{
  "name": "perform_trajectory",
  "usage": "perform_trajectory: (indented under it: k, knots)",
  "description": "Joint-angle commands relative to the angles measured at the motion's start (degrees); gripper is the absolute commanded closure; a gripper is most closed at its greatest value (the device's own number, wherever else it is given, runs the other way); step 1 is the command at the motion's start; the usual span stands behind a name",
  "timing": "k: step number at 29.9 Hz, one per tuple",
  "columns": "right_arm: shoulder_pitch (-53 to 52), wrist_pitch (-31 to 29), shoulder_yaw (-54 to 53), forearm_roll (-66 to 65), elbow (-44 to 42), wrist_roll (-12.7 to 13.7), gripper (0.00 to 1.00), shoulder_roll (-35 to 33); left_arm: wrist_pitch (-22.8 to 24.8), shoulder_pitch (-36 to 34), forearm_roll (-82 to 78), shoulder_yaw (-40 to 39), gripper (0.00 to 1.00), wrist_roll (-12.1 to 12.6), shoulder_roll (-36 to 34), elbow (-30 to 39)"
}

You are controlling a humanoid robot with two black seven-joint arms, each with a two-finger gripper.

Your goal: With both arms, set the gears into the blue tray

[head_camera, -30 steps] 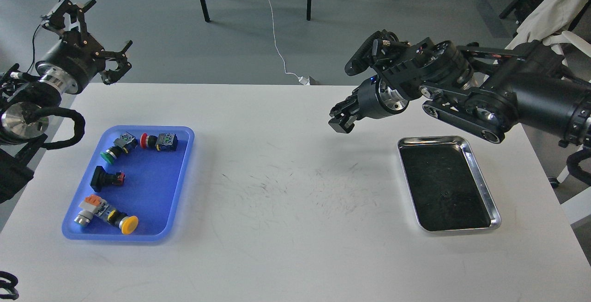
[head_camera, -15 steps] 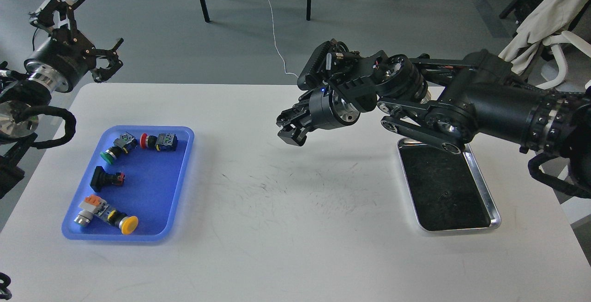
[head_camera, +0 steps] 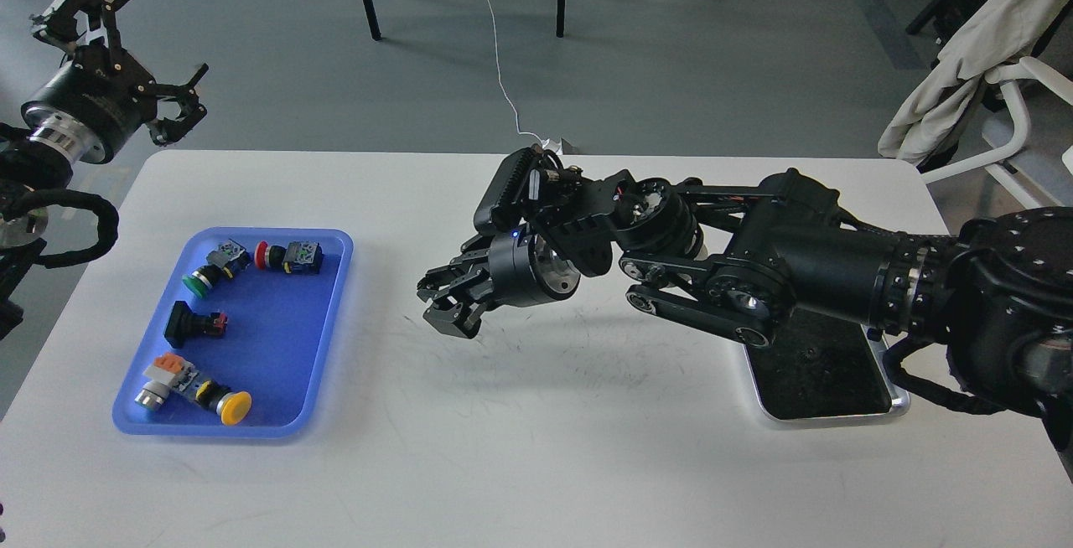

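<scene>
Right arm (head_camera: 796, 271) has swept left across the table since a second ago; right gripper (head_camera: 444, 305) was by the steel tray (head_camera: 897, 401), now sits over the table middle, still well right of the blue tray (head_camera: 335, 297). Its fingers look close together, but it's dark and angled, so I can't tell if it's closed or holding anything. Left gripper (head_camera: 126, 45) has pulled back further left and far, off the table's far-left corner, fingers spread wide, nothing in them. Blue tray sits near-left on the white table (head_camera: 536, 464), holding five push-button switches (head_camera: 197, 323). Can't make out any gears; only a tiny dark speck in the steel tray's black inside.
</scene>
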State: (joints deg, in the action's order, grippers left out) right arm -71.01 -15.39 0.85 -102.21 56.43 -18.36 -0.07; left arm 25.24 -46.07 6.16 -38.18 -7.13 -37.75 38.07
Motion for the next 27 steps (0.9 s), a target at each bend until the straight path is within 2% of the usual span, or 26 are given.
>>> perform_trajectory:
  k: [1, 27]
  knots:
    - [1.83, 0.01, 0.29, -0.44, -0.09, -0.1, 0.99, 0.07, 0.25, 0.02, 0.08, -0.05, 0.01, 0.01, -0.74, -0.01]
    - [9.31, -0.6, 0.91, -2.02, -5.36, -0.45, 0.99, 0.07, 2.76, 0.11, 0.08, -0.05, 0.01, -0.08, -4.88, -0.01]
